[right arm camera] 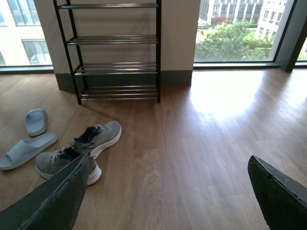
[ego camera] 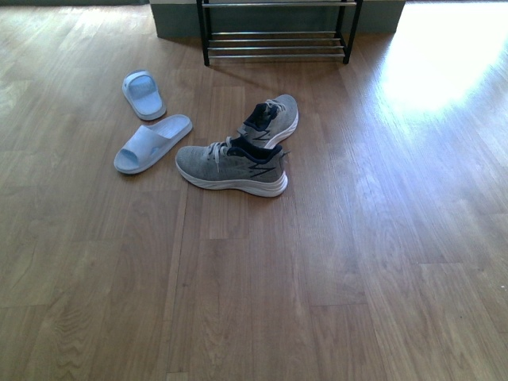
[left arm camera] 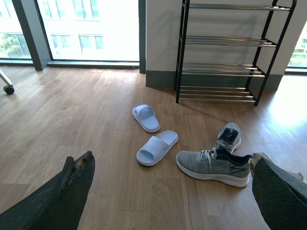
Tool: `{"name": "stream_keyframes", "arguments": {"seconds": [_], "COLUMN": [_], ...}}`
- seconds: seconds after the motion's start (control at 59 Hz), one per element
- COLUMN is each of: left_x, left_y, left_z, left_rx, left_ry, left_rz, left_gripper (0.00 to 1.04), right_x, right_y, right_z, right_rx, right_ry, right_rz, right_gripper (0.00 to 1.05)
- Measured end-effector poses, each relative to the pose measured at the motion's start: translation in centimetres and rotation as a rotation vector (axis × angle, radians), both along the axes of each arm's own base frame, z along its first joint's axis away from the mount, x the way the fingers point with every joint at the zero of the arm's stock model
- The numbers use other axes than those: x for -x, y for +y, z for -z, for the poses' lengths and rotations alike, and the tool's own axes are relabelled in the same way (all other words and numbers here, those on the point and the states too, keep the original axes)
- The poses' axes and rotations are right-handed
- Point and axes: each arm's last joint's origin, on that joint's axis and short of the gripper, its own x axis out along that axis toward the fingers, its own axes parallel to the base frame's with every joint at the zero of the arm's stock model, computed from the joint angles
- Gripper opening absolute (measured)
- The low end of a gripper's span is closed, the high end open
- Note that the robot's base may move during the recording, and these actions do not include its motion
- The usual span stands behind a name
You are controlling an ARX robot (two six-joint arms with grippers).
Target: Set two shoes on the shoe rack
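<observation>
Two grey knit sneakers lie on the wooden floor: the near one [ego camera: 232, 167] on its sole, the far one [ego camera: 271, 120] leaning against it. Two pale blue slides [ego camera: 152, 143] [ego camera: 144, 94] lie to their left. The black shoe rack [ego camera: 276, 36] with chrome bars stands at the back, its shelves bare. No gripper shows in the front view. My left gripper [left arm camera: 170, 191] is open, high above the floor short of the near sneaker [left arm camera: 214, 166]. My right gripper [right arm camera: 168, 191] is open over bare floor, with the sneakers [right arm camera: 64, 162] [right arm camera: 98, 136] off to one side.
A grey-skirted wall [left arm camera: 160, 43] stands behind the rack [left arm camera: 225, 52]. Large windows [right arm camera: 237, 28] flank it, casting a bright glare patch on the floor [ego camera: 440, 59]. A chair caster [left arm camera: 8, 89] sits at the left wrist view's edge.
</observation>
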Motion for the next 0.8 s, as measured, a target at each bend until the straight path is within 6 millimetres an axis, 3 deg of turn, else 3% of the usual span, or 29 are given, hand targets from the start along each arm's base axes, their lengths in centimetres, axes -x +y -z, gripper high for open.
{"name": "stream_keyframes", "arguments": {"seconds": [0.796], "left_x": [0.00], "left_y": [0.00], "left_z": [0.00], "left_rx": [0.000], "left_ry": [0.000], "left_rz": [0.000], "left_gripper": [0.95], "right_x": [0.00], "right_y": [0.00], "right_z": [0.00], "right_rx": [0.000], "right_ry": [0.000], "right_rz": [0.000], "right_gripper": [0.96]}}
